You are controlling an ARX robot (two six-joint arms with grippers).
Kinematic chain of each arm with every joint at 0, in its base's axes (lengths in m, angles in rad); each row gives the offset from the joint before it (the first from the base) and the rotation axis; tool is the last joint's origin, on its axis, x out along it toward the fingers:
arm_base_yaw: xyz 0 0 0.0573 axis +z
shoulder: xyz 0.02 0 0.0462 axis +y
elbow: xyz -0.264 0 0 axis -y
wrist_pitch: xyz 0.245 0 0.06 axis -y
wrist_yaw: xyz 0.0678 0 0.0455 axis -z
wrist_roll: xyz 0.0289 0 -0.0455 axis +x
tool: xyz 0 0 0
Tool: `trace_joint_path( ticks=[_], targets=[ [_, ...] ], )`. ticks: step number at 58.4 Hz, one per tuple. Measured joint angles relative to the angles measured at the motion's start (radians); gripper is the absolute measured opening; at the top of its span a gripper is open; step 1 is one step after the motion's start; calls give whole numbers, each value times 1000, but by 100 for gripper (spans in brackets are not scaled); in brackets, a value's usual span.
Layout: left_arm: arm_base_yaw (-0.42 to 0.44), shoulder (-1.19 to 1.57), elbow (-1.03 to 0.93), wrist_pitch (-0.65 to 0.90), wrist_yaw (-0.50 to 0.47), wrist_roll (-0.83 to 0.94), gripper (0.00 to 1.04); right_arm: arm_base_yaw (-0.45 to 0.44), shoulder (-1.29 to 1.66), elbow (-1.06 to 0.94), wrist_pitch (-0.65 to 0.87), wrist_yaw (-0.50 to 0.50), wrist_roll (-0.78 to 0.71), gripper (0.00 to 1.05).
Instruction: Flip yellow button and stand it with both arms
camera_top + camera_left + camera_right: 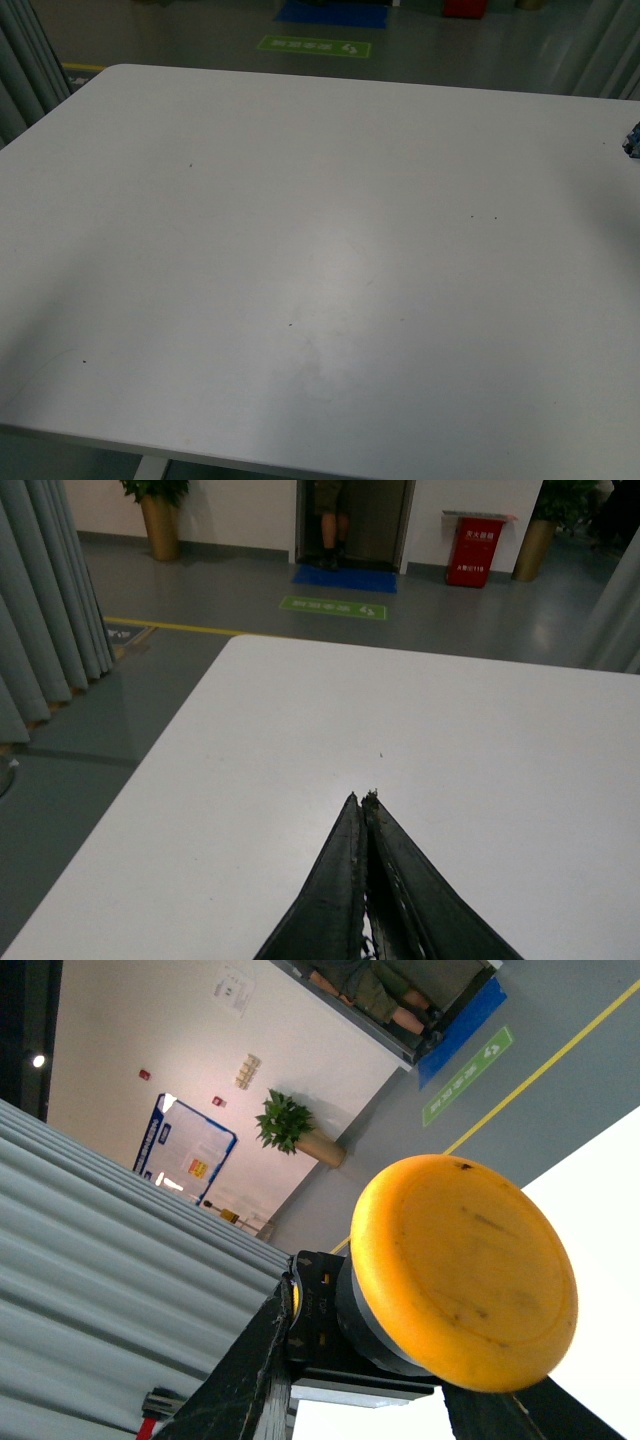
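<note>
In the right wrist view the yellow button [465, 1265] is in the lower right of the picture. Its round yellow-orange cap faces the camera, with the black collar and body [322, 1318] behind it. My right gripper [375, 1360] is shut on the yellow button, one black finger [250, 1380] against the body and the other low under the cap. The button is held up off the white table [610, 1210]. In the left wrist view my left gripper [363, 800] is shut, its tips pressed together with nothing in them, over the white table [300, 740]. In the front view a small blue-grey bit [633, 140] shows at the right edge.
The front view shows the white table [320, 250] with its far edge and rounded far left corner. Grey curtains [45, 610] hang to the left beyond the table's left edge. On the floor beyond lie a green sign [333, 607] and a blue mat [345, 578].
</note>
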Motion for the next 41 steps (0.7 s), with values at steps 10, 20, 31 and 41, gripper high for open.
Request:
trace_joint_path(
  ticks=[10, 20, 31, 41],
  targets=[
    [2, -141, -1, -117, 4, 0, 4, -2, 0, -1, 0, -1, -3, 34],
    [2, -252, -2, -217, 3, 0, 4, 0, 0, -1, -1, 5, -4, 34],
    [2, -369, -2, -327, 3, 0, 4, 11, 0, -1, -5, 16, -13, 34],
    [2, -459, -2, -414, 4, 0, 4, 13, 0, -1, -11, 18, -26, 34]
  ],
)
